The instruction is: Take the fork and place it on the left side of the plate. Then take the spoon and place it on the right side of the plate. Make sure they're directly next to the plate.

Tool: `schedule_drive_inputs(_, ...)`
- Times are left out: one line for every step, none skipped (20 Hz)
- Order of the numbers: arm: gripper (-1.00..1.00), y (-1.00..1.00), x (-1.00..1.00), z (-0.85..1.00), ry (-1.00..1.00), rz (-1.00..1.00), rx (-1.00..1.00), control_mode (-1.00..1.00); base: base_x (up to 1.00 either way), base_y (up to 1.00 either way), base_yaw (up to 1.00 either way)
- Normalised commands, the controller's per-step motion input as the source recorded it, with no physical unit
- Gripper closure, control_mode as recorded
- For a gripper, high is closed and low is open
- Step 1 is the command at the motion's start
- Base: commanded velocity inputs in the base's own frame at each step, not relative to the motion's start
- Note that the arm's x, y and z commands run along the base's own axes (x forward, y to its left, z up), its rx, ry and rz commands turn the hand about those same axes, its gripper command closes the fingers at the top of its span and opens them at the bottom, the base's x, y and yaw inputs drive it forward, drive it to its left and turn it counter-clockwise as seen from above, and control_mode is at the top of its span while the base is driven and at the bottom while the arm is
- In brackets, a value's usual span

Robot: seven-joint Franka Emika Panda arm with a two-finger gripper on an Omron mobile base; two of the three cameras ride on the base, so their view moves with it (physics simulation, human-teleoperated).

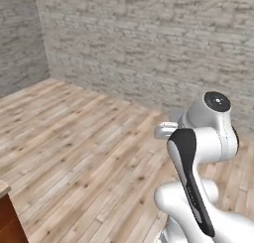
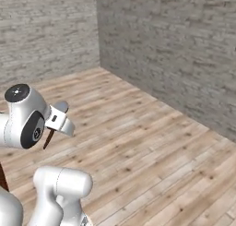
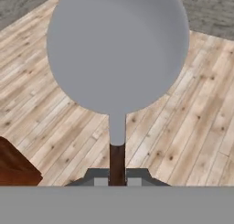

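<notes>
Spoon [image 3: 118, 54] is carried in the claw [image 3: 117, 176], well above the wooden floor [image 1: 74, 148] and not resting on any bench or counter. Starting at the left of the left base view, a brown cabinet corner [image 1: 7, 214] sits at the lower left edge, bare planks run across the middle, and the white arm [image 1: 198, 152] rises at the lower right with a small grey rounded shape beside its wrist that may be the spoon's bowl; this cannot be confirmed from that angle. In the right base view the arm [image 2: 25, 116] stands at the left, and the spoon's grey bowl [image 2: 61, 106] projects to the right just past the hand, with the thin dark handle [image 2: 48, 138] slanting down and left beneath it. In the hand view the claw is clenched on the dark handle, its two tips pressed against either side of it at the bottom. The spoon's long axis runs straight up the picture from the claw, across the line of sight, bowl at the far end, handle at the near end. The brick wall [image 2: 175, 50] closes the scene behind. Judgement: the spoon is in transit, and the placing move depends on turning this axis to lie alongside the right edge of the plate, bowl leading.
</notes>
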Motion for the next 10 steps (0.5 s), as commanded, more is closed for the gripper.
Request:
schedule_drive_inputs(1.00, 0.00, 0.00, 0.00, 0.00, 0.00, 0.00, 1.00, 0.91, -0.26, 0.47)
schedule_drive_inputs(1.00, 0.00, 0.00, 0.00, 0.00, 0.00, 0.00, 1.00, 0.92, -0.25, 0.47)
schedule_drive_inputs(1.00, 0.00, 0.00, 0.00, 0.00, 0.00, 0.00, 1.00, 0.92, -0.24, 0.47)
schedule_drive_inputs(1.00, 0.00, 0.00, 0.00, 0.00, 0.00, 0.00, 1.00, 0.91, -0.22, 0.47)
schedule_drive_inputs(1.00, 0.00, 0.00, 0.00, 0.00, 0.00, 0.00, 1.00, 0.92, -0.22, 0.47)
schedule_drive_inputs(1.00, 0.00, 0.00, 0.00, 0.00, 0.00, 0.00, 1.00, 0.92, -0.20, 0.48)
schedule_drive_inputs(1.00, 0.00, 0.00, 0.00, 0.00, 0.00, 0.00, 1.00, 0.92, -0.20, 0.48)
schedule_drive_inputs(1.00, 0.00, 0.00, 0.00, 0.00, 0.00, 0.00, 1.00, 0.91, -0.20, 0.48)
schedule_drive_inputs(1.00, 0.00, 0.00, 0.00, 0.00, 0.00, 0.00, 1.00, 0.90, -0.19, 0.49)
schedule_drive_inputs(1.00, 0.00, 0.00, 0.00, 0.00, 0.00, 0.00, 1.00, 0.90, -0.18, 0.49)
